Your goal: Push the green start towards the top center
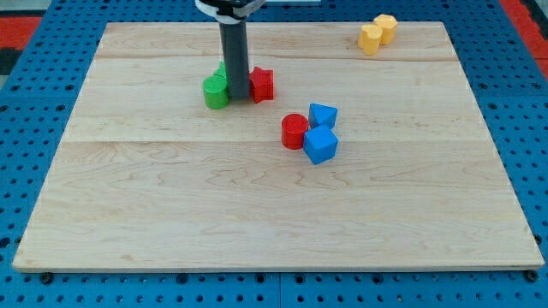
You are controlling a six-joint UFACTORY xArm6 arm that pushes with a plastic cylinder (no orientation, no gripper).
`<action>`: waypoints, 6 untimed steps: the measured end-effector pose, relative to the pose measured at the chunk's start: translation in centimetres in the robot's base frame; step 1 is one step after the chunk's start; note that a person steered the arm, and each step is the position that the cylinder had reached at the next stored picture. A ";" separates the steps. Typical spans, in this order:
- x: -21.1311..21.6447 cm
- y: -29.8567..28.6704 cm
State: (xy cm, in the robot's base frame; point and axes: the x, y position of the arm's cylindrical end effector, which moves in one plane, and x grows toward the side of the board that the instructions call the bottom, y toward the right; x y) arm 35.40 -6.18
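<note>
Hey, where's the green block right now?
The green block sits in the view's upper left-centre of the board, against the left of my tip, with a red block on the tip's right.

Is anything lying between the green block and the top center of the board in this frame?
Nothing visible blocks that path. My tip sits between the green block and the red block, close against both. The board above them is bare wood; the yellow blocks lie off toward the view's top right.
</note>
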 end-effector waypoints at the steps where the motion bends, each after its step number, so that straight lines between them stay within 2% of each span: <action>1: 0.8 -1.7; 2: 1.2 -4.5; 3: 2.1 -5.5; 4: 1.1 -5.3; 6: -5.1 -1.1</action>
